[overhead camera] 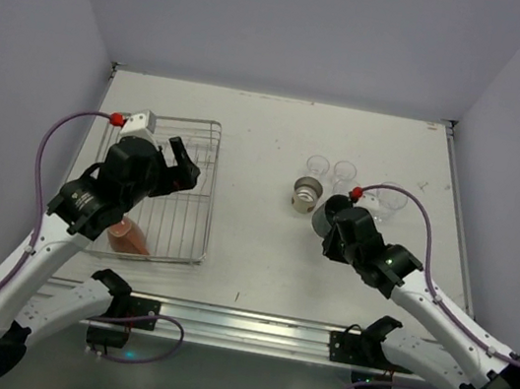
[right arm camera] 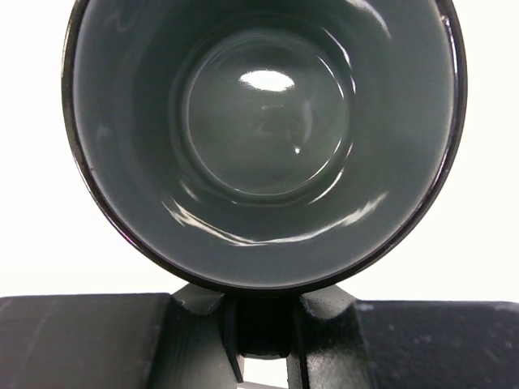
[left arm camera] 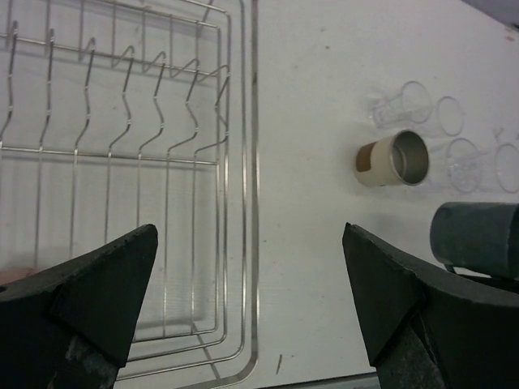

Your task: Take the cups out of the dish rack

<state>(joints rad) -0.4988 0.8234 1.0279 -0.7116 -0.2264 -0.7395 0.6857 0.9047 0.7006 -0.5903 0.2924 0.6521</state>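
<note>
Mostly done: the clear glasses and beige cup stand on the table, right of the rack. The right gripper clamps the dark mug beside them. The left gripper, spread wide, hovers over the rack, where one orange cup waits.

Overhead, the left arm covers the dish rack's near left corner, leaving only part of the orange-red cup there visible. Right of the rack, the right tool and its dark mug overlap the clear glasses, so their number is uncertain. The left wrist view cuts the rack off at top and left; the right wrist view crops the mug's rim at top.
</note>
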